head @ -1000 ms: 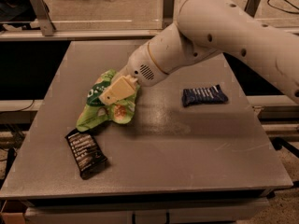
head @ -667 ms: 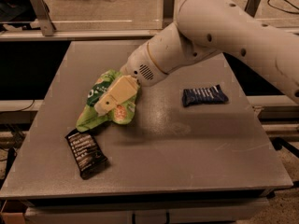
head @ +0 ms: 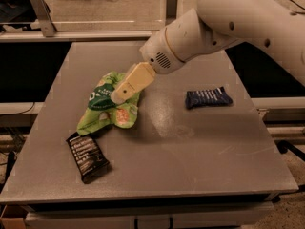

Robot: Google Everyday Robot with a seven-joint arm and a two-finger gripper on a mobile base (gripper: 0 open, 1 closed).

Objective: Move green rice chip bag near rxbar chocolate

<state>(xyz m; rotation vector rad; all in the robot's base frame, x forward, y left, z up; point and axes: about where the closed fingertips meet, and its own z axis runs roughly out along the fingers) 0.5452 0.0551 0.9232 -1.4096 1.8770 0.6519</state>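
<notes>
The jaws' spread we cannot tell; the gripper [head: 119,93] hangs left of centre over the grey tabletop [head: 200,161], its tip above the crumpled green rice chip bag [head: 107,116]. We see the rxbar chocolate [head: 87,157] just beside the bag's lower left corner, and a dark blue bar [head: 208,98] well apart at right.

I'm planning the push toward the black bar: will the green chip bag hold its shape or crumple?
Probably floppy: the green chip bag already looks crumpled. Likely light, so it should slide on the flat table, not roll. The gripper hangs above its upper middle; edges may fold.
</notes>
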